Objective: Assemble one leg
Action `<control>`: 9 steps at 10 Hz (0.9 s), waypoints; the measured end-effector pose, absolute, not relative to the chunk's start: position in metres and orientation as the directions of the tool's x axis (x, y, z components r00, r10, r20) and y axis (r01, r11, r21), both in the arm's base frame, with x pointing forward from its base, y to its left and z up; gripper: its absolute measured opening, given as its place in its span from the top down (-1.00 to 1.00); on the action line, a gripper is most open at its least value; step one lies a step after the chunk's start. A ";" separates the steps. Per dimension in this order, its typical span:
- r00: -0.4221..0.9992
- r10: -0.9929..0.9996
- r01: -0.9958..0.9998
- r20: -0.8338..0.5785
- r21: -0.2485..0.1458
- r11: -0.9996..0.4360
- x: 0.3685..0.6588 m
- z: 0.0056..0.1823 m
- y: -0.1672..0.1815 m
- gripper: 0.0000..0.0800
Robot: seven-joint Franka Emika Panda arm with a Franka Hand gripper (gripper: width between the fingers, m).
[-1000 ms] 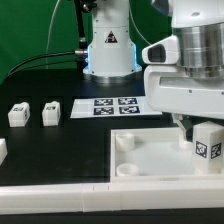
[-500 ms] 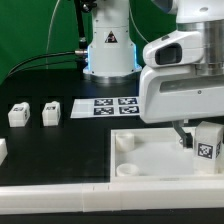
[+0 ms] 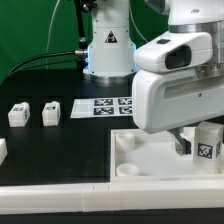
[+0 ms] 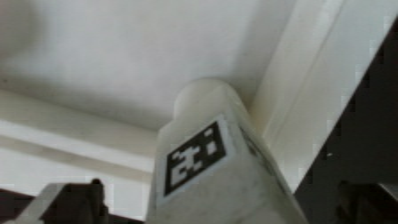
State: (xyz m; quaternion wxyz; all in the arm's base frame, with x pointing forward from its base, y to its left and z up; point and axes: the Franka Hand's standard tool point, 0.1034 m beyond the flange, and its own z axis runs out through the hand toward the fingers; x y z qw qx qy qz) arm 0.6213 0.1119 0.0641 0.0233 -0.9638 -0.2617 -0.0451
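Blocking much of the exterior view, the arm's wrist housing leaves a gripper finger in sight beside the leg; the fingers are open and do not clamp the leg (image 3: 207, 144). That leg stands over the white tray (image 3: 150, 160), at the exterior view's right. Two more tagged blocks (image 3: 19, 114) (image 3: 52, 112) lie close together, beside the marker board (image 3: 105, 105).

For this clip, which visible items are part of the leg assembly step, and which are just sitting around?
In use:
- small white plastic leg block with a black-and-white tag, at the gripper
- large white square tray with round corner sockets

Lying about:
- two small white tagged blocks on the black table
- flat white marker board
- white rail along the front edge
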 end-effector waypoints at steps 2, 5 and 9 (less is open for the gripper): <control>0.817 0.567 0.571 0.104 -0.007 -0.821 0.621 0.066 0.113 -0.62; 0.827 0.554 0.557 0.102 -0.009 -0.830 0.621 0.065 0.112 -0.07; 0.839 0.535 0.539 0.102 -0.012 -0.842 0.621 0.064 0.112 0.28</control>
